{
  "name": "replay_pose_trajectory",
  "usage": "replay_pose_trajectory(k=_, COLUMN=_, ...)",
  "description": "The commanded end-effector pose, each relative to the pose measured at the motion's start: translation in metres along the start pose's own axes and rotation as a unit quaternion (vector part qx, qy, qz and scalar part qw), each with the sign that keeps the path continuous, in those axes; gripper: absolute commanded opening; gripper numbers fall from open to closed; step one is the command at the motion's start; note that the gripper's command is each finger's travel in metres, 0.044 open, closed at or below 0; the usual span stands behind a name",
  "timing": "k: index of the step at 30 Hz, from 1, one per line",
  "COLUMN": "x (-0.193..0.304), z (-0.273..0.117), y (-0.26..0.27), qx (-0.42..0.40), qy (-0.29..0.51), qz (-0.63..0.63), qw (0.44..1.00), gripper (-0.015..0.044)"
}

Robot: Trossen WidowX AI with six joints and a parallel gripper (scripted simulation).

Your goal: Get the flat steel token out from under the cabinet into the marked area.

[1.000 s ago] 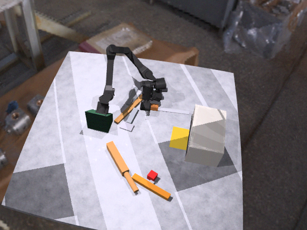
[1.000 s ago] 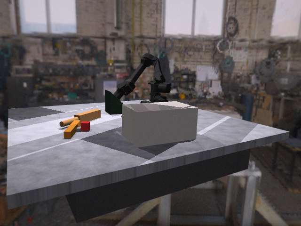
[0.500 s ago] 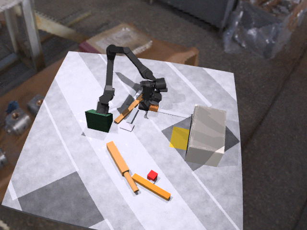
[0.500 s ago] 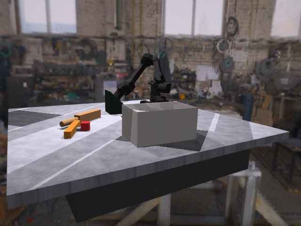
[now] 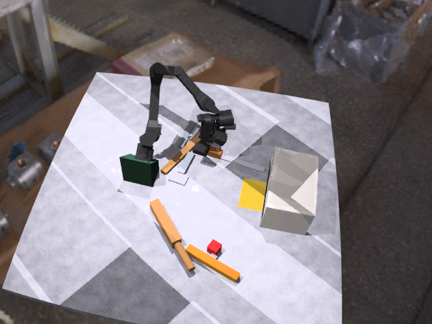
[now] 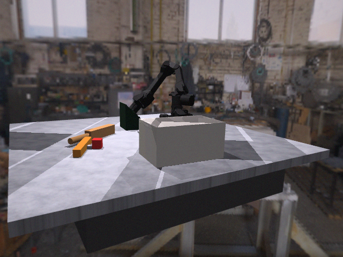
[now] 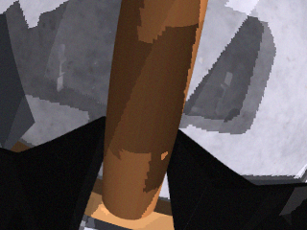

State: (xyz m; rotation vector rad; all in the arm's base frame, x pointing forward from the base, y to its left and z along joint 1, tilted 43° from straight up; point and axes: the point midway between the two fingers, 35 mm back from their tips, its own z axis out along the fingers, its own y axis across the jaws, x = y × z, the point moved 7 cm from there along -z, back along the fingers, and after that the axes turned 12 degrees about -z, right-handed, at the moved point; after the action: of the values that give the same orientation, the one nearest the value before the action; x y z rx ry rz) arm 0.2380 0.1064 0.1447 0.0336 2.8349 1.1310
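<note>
My gripper is shut on the round orange handle of a tool whose thin grey blade reaches to the right, between the arm's green base and the cabinet. In the wrist view the handle runs up between my two dark fingers, with a flat orange piece under it. The beige cabinet stands at the right, and it also shows in the exterior view. The yellow marked area lies on the table in front of it. The steel token is hidden in all views.
An orange paddle with a round handle, an orange bar and a red cube lie near the table's front. A small white square and a thin grey strip lie near my gripper.
</note>
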Motion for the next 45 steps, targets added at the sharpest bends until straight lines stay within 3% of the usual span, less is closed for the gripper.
replay_pose_trajectory(k=1, x=-0.0014, z=-0.0010, y=0.0005, qx=0.000, qy=-0.002, qz=0.019, qw=1.000, gripper=0.0000)
replay_pose_trajectory(k=7, x=-0.0013, z=-0.0010, y=0.0002, qx=0.000, qy=-0.002, qz=0.038, qw=0.999, gripper=0.0000)
replay_pose_trajectory(k=14, x=0.0000, z=0.0000, y=-0.0001, qx=0.000, qy=0.000, qz=0.027, qw=1.000, gripper=0.0184)
replay_pose_trajectory(k=19, x=-0.0001, z=-0.0001, y=0.0001, qx=0.000, qy=0.000, qz=0.029, qw=1.000, gripper=0.0200)
replay_pose_trajectory(k=22, x=0.0003, z=0.0000, y=-0.0001, qx=0.000, qy=-0.002, qz=0.029, qw=1.000, gripper=0.0270)
replay_pose_trajectory(k=38, x=0.0030, z=0.0048, y=0.0000, qx=0.000, qy=-0.002, qz=0.028, qw=1.000, gripper=0.0270)
replay_pose_trajectory(k=42, x=0.0006, z=0.0023, y=0.0018, qx=-0.003, qy=-0.002, qz=0.023, qw=1.000, gripper=0.0165)
replay_pose_trajectory(k=45, x=0.0006, z=0.0023, y=0.0018, qx=-0.003, qy=-0.002, qz=0.023, qw=1.000, gripper=0.0145)
